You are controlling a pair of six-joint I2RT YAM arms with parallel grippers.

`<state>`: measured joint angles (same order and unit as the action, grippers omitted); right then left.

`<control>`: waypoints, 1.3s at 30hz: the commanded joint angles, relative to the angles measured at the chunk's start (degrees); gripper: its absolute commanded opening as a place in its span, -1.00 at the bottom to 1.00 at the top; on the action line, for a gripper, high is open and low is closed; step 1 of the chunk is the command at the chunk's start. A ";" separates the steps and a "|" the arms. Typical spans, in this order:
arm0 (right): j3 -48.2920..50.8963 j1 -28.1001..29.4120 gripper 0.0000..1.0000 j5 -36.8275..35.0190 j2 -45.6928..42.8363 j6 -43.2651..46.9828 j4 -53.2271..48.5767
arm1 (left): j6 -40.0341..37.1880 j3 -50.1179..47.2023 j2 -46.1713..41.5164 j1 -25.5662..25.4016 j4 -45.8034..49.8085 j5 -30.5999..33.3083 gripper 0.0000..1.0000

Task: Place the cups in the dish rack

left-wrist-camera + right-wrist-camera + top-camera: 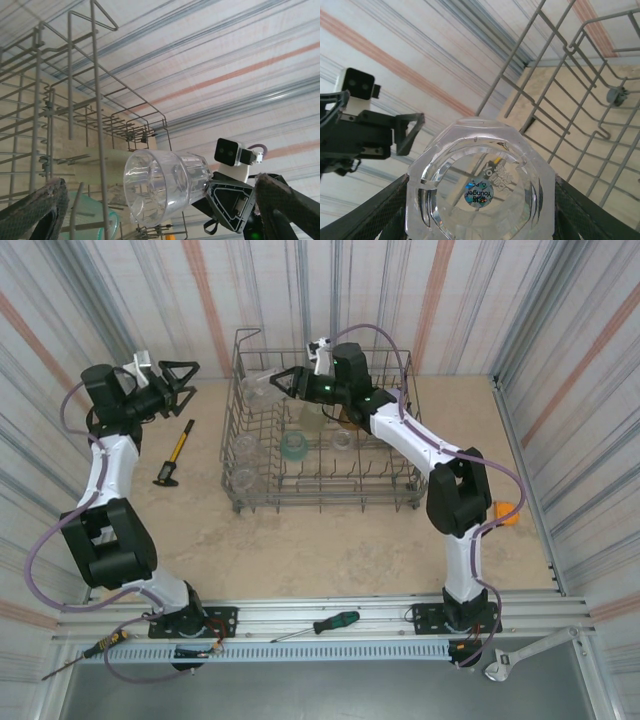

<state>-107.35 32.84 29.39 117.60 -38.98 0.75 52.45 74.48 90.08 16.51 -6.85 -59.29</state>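
While the right gripper pinches a clear cup by its base, that cup hangs on its side above the upper-left corner of the dish rack, mouth turned toward the left of the frame. Over on that side, the left gripper sits in the air just outside the rack's left wall, jaws spread wide, nothing between them, apart from the cup.

Switch to the left wrist view: its 2 dark fingers sit in the bottom corners, far apart, and the cup's open mouth faces the lens at lower centre, with the right gripper's black body behind it at lower right. Rack wires climb the left half of the frame.

Now the right wrist view: we look straight at the cup's thick bottom, a small round sticker at its middle, and mesh-covered pads pressed on it from both lower corners. The left gripper shows at mid-left, jaws apart.

Down in the rack, a teal cup sits near the middle, a pale yellow-green cup and an amber cup just above it in the frame, and 2 clear cups line the left column. Left of the rack, a yellow-handled tool lies on the table. Along the bottom rail lies a green-handled screwdriver, with a wrench at lower right.
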 commanded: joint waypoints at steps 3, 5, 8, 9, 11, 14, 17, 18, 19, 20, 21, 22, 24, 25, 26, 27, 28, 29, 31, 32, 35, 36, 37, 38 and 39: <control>-8.06 1.90 -0.81 -5.39 2.65 8.02 -9.94 | -1.61 -0.03 -0.57 0.18 -0.53 1.01 0.97; -10.29 2.59 -0.81 -7.34 3.85 9.74 -12.46 | -2.39 -0.12 -0.44 0.33 0.01 1.65 0.97; -14.02 3.79 -0.82 -9.60 5.74 12.30 -16.31 | -4.48 0.14 -0.50 0.36 2.19 2.72 0.97; -15.37 4.23 -0.82 -10.47 6.44 13.27 -17.69 | -5.01 0.23 -0.52 0.33 2.81 2.99 0.97; -17.81 4.93 -0.82 -12.04 7.66 15.22 -20.08 | -5.47 0.32 -0.41 0.33 3.24 3.23 0.97; -22.66 5.51 -0.83 -12.78 10.10 16.28 -24.10 | -5.80 0.34 -0.13 0.31 3.59 3.47 0.97; -26.63 6.10 -0.83 -14.46 12.24 17.17 -27.20 | -5.62 0.49 0.29 0.32 3.87 3.48 0.97; -27.21 6.23 -0.84 -15.07 12.69 17.57 -27.65 | -5.47 0.42 0.35 0.36 3.75 3.40 0.97; -27.66 6.41 -0.84 -15.76 12.99 17.85 -27.99 | -5.07 0.30 0.51 0.36 3.50 3.26 0.97; -27.97 6.60 -0.84 -16.44 13.34 18.09 -28.16 | -4.48 0.23 0.68 0.36 2.90 2.99 0.97; -28.00 6.69 -0.84 -16.92 13.40 18.24 -28.18 | -3.95 0.09 0.94 0.32 2.13 2.68 0.97; -28.05 6.76 -0.85 -17.52 13.53 18.39 -28.18 | -3.30 -0.13 1.18 0.33 1.48 2.46 0.97; -28.14 6.80 -0.87 -18.43 13.75 18.42 -28.26 | -2.54 -0.29 1.45 0.30 0.90 2.22 0.97; -28.31 6.95 -0.88 -18.93 13.79 18.48 -28.39 | -2.31 -0.39 1.44 0.39 0.70 2.18 0.97; -28.70 7.06 -0.88 -19.40 13.97 18.78 -28.85 | -2.22 -0.44 1.36 0.37 0.61 2.21 0.97; -29.00 7.20 -0.88 -20.00 14.12 19.09 -29.16 | -2.20 -0.47 1.26 0.37 0.52 2.25 0.97; -29.59 7.41 -0.88 -20.89 14.47 19.50 -29.75 | -2.21 -0.47 1.07 0.47 0.52 2.36 0.97; -30.20 7.69 -0.88 -21.56 15.01 20.03 -30.51 | -2.13 -0.63 0.85 0.49 0.51 2.47 0.97; -30.98 8.02 -0.87 -23.14 15.87 20.69 -32.16 | -1.79 -0.89 0.49 0.48 -0.14 2.51 0.97; -30.99 8.18 -0.88 -23.87 16.15 20.87 -32.68 | -1.41 -1.07 0.44 0.49 -0.56 2.45 0.97; -30.54 8.75 -0.92 -25.53 16.21 21.29 -33.35 | -1.04 -1.11 0.27 0.50 -0.98 2.21 0.97; -30.07 9.03 -0.92 -25.98 15.99 21.39 -32.84 | -1.04 -1.18 0.27 0.50 -1.05 2.24 0.97; -29.59 9.29 -0.92 -26.20 15.63 21.68 -32.16 | -0.94 -1.18 0.15 0.48 -1.06 2.17 0.97; -29.40 9.51 -0.92 -26.39 15.48 21.97 -31.72 | -0.94 -1.25 0.18 0.50 -1.15 2.24 0.97; -29.50 9.69 -0.91 -26.72 15.49 22.25 -31.57 | -0.67 -1.26 0.25 0.48 -1.23 2.25 0.97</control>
<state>-136.59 41.50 5.13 132.68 -18.79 -31.00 51.11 73.69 91.29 16.56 -6.24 -56.31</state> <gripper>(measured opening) 0.670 0.985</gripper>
